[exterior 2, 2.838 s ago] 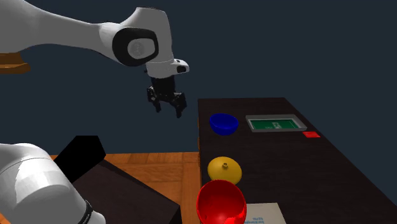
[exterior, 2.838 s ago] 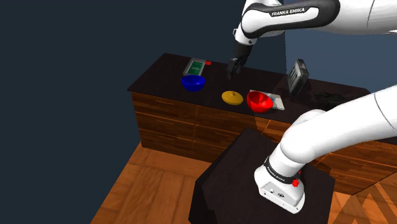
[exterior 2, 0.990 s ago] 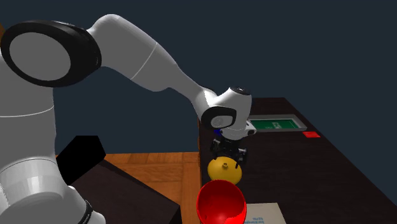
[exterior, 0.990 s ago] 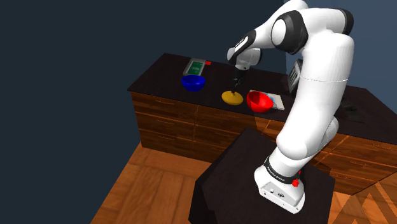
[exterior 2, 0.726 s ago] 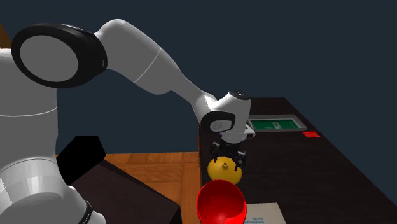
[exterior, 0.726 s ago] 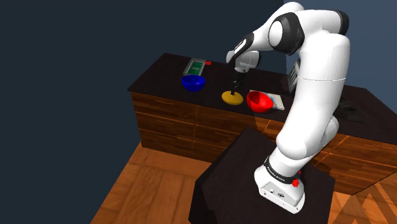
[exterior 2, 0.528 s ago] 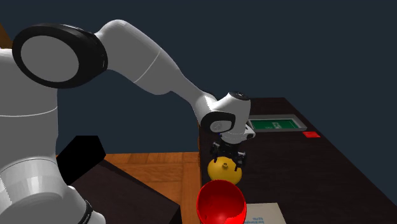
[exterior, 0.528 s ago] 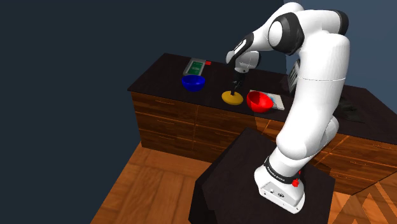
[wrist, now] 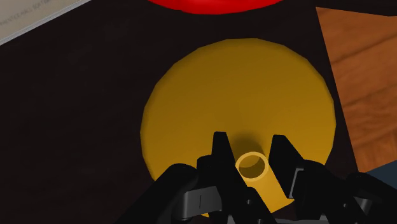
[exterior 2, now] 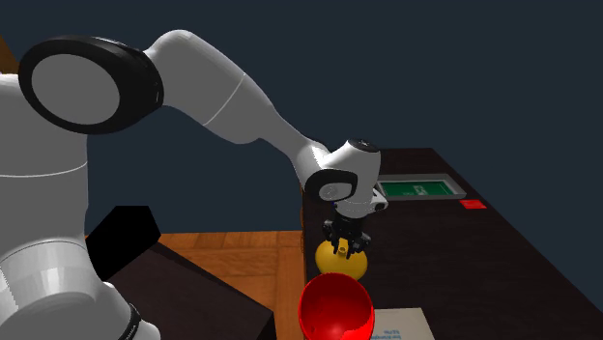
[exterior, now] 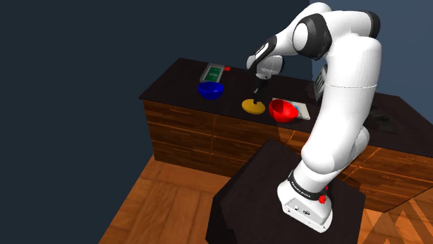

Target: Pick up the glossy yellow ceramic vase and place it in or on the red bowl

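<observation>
The yellow vase (exterior: 250, 106) is a squat, wide dome with a short narrow neck, standing on the dark counter (exterior: 173, 80). My black gripper (exterior: 257, 98) comes straight down onto it. In the wrist view the two fingers (wrist: 221, 153) clasp the neck (wrist: 252, 167) from both sides, with the vase body (wrist: 235, 95) spread out beneath my gripper (wrist: 250, 137). The second exterior view has the gripper (exterior 2: 344, 247) narrowed on top of the vase (exterior 2: 327, 261). The red bowl (exterior: 282, 110) sits right beside the vase, upright and holding nothing (exterior 2: 334, 307).
A blue bowl (exterior: 210, 90) and a green-and-white flat box (exterior: 214, 72) lie further along the counter. A white flat sheet (exterior 2: 396, 324) lies beside the red bowl. A dark upright device (exterior: 324, 82) stands behind it. The counter edge drops to a wooden floor (exterior: 173, 208).
The fingers, spread wide either side of the vase's neck half a second ago, have come together on it. The arm and vase have stayed in place.
</observation>
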Available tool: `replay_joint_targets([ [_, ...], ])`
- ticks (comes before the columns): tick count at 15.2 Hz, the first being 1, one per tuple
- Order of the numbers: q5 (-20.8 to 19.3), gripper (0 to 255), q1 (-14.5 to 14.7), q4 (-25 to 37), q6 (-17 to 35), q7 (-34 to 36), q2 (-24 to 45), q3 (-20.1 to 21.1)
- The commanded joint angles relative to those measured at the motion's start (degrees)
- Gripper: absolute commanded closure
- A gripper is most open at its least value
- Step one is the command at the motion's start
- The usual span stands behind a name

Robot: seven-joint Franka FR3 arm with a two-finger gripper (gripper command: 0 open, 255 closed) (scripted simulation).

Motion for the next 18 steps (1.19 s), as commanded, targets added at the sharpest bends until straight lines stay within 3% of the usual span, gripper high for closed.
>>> replay_joint_targets([
  [1,0.0,255,0.0,0.0,0.0,0.0,0.0,0.0],
  [5,0.0,255,0.0,0.0,0.0,0.0,0.0,0.0],
  [18,-4.0,255,1.4,2.3,-8.3,2.6,-6.6,-1.7],
])
